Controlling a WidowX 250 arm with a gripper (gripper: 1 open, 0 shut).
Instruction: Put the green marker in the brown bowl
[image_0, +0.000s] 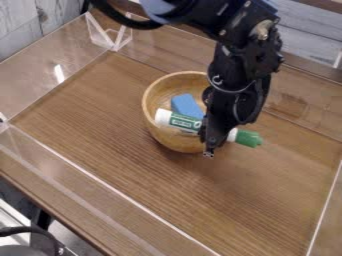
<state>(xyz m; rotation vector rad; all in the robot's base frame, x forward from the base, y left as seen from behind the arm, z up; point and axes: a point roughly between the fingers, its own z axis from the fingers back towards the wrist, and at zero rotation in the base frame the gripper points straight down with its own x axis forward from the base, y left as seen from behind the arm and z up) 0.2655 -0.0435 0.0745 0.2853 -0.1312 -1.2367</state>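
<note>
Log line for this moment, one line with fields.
end effector: shut on green marker | marker: across brown bowl rim, cap outside | blue block: in bowl | release: pending

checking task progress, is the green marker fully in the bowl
Not fully: the green marker lies across the brown bowl rim, its green cap sticking outside.

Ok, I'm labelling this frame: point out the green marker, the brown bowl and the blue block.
green marker (178, 121), camera view, white barrel.
brown bowl (166, 138), camera view, front outer wall.
blue block (186, 104), camera view, top face.
</note>
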